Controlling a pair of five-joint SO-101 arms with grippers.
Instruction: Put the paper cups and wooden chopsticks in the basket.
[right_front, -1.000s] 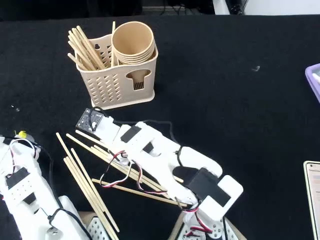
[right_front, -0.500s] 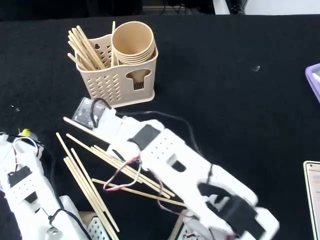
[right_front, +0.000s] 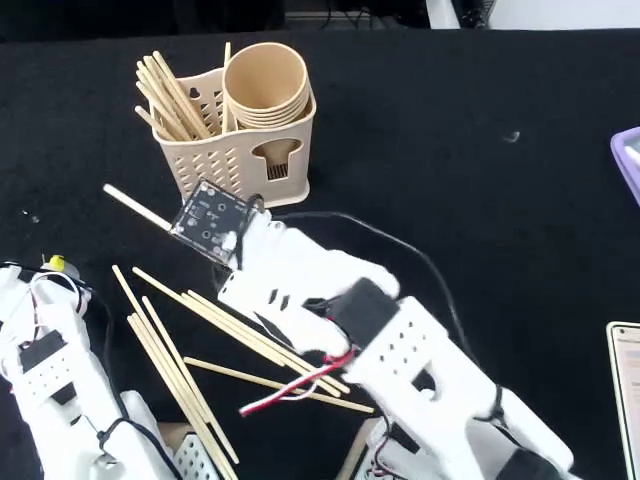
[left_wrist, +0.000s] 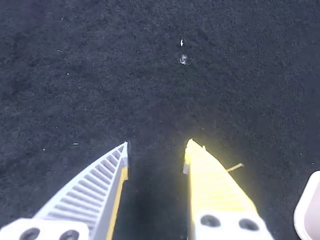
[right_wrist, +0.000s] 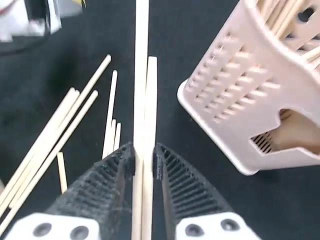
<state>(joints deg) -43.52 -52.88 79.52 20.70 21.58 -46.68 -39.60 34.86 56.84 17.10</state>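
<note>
Step in hand: carrying chopsticks to the basket. Your right gripper (right_wrist: 144, 155) is clamped on a pair of wooden chopsticks (right_wrist: 142, 95). The pair appears lifted off the cloth, lying roughly level, with its free ends jutting out to the left on the near side of the basket (right_front: 235, 165). Basket contents: a stack of paper cups (right_front: 265, 85) in the right compartment and a sheaf of chopsticks (right_front: 170, 95) leaning in the left one. Remaining on the table (right_front: 480, 200): a scatter of loose chopsticks (right_front: 195, 320) at near left, some crossing one another and some partly under the right arm. Your left gripper (left_wrist: 157, 145) has its jaws apart and holds nothing, over bare black cloth at near left. No cups lie loose, so the cups part looks done. Next move, as a judgement: raise the held pair above the rim, tip it toward upright and bring it over the left compartment before you let go. Held level as now, the sticks would likely strike the basket wall or the sheaf inside.
</note>
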